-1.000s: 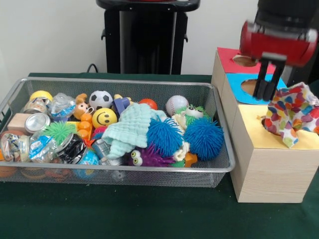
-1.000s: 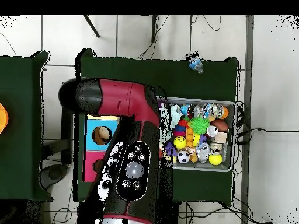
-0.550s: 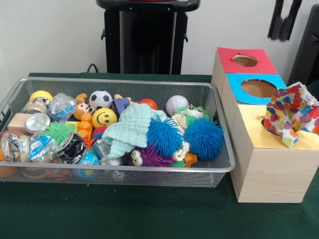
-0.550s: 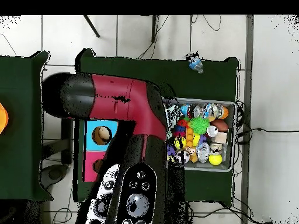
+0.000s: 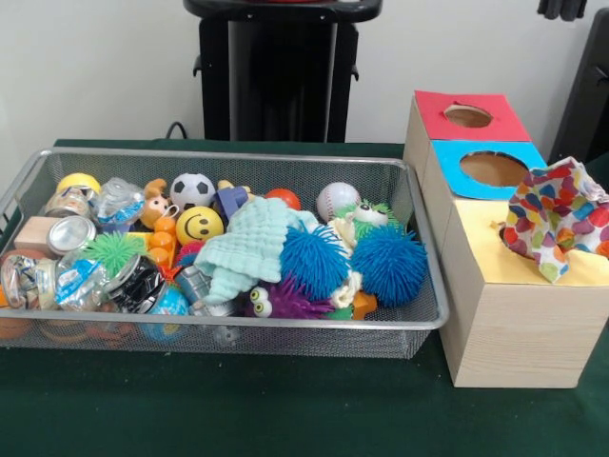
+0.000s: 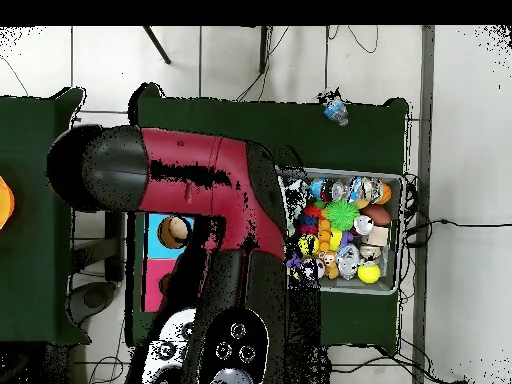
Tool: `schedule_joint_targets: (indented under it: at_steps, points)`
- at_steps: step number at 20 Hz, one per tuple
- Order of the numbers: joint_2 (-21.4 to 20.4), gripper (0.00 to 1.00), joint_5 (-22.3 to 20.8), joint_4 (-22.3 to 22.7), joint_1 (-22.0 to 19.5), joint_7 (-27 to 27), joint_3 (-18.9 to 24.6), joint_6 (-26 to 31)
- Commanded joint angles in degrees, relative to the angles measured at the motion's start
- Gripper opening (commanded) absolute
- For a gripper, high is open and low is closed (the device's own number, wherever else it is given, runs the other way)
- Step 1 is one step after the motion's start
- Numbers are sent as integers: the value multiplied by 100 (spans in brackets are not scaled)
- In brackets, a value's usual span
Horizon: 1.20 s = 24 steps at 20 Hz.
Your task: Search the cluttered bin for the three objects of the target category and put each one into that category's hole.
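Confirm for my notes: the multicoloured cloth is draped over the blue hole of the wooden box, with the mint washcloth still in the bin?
Not quite. The front view shows the multicoloured cloth at the yellow hole, not the blue hole. The mint washcloth does lie in the bin.

My gripper shows only as dark tips at the top right edge, too little to tell how the fingers stand. The wire bin is piled with toys: a mint cloth lies in the middle, two blue spiky balls sit by its right wall, a smiley ball and soccer ball toward the far rim. Just beside the bin's right end stands the wooden box, a patterned cloth draped over its yellow section.
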Motion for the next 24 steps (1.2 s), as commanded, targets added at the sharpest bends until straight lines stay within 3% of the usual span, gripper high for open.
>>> schedule_joint_targets:
  at_steps: [1, 24]
  points:
    - [523, 0, -102, 899, 78, 880, 509, -779]
    - [816, 0, -86, 822, 189, 783, 416, -905]
